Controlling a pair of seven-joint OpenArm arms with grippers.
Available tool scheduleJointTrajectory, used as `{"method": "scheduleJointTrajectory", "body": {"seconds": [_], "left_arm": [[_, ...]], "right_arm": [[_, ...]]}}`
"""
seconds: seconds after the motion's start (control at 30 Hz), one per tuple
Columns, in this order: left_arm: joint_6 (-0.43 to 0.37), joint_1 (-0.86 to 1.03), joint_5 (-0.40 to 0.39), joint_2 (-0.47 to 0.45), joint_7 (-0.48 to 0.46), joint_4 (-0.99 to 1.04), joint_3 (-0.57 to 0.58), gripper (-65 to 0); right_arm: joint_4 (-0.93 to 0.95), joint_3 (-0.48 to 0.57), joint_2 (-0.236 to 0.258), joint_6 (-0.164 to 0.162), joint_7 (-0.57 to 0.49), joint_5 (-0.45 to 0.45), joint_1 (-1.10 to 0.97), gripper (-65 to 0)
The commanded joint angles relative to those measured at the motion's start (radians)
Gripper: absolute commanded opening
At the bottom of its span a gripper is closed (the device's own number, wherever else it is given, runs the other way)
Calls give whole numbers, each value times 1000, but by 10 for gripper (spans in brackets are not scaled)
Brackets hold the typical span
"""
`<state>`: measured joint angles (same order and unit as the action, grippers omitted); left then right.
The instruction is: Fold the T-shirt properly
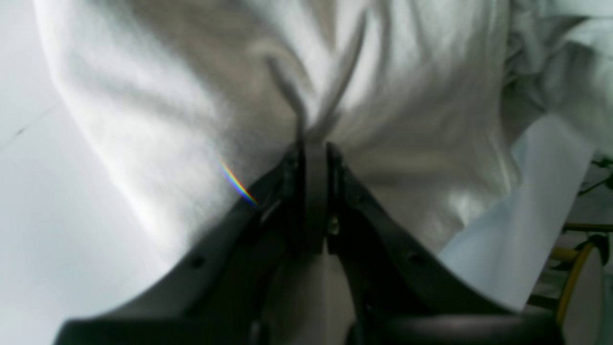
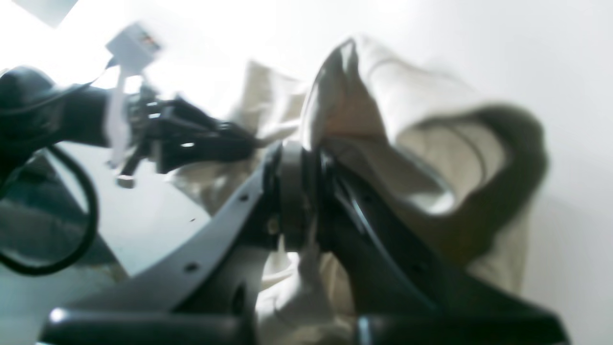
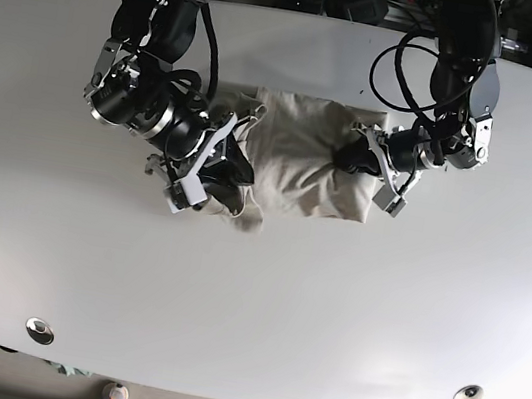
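Note:
The T-shirt [image 3: 298, 159] is cream-white and lies partly folded at the middle back of the white table [image 3: 250, 298]. My left gripper [image 3: 344, 157] is at its right side, shut on a pinched fold of the T-shirt [image 1: 201, 91], with cloth bunching out from between the dark fingers [image 1: 335, 163]. My right gripper [image 3: 233, 169] is at the shirt's left edge, shut on a raised flap of the T-shirt [image 2: 397, 143] that drapes over its fingers [image 2: 330, 167]. In the right wrist view the left arm [image 2: 182, 134] shows at the left.
Cables [image 3: 408, 70] loop from the arm on the right of the base view. Two round mounting holes [image 3: 40, 330] sit near the table's front corners. A yellow-rimmed stand [image 1: 582, 282] shows beyond the table's edge in the left wrist view.

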<state>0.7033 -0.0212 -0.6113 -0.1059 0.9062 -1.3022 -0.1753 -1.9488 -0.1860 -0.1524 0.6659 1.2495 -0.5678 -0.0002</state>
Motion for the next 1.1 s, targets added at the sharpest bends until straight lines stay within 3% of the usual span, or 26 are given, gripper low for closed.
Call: {"method": "scheduleJointTrajectory", "body": {"seconds": [0.03,0.2,0.27,0.37,0.67,0.87,1.0,1.1], "left_arm": [[-5,-3,41,-1,37,34,3,-650],[-5,-13,41,1,35,63,3,-650],[-5,-13,41,22,35,63,3,-650],[-5,-13,41,22,35,63,3,-650],[-5,-13,34,25,35,54,0,-650],[-5,-13,34,28,37,2,-2,-650],[-5,-15,4,27,38,-1,-2,-650],[-5,-13,-74,21,38,-1,-2,-650]], "right_arm": [[-21,53,-5,-1,-61,-25,1,-631],[13,187,-5,-1,-123,-25,-5,-631],[82,245,-5,-7,-193,-25,-1,-631],[205,317,-5,-70,-314,-25,29,-631],[381,322,-5,-76,-416,-25,88,-629],[431,323,-5,-77,-429,-22,116,-620],[475,323,-5,-77,-460,-24,148,-453],[478,323,-5,-77,-457,-24,157,-254]]}}
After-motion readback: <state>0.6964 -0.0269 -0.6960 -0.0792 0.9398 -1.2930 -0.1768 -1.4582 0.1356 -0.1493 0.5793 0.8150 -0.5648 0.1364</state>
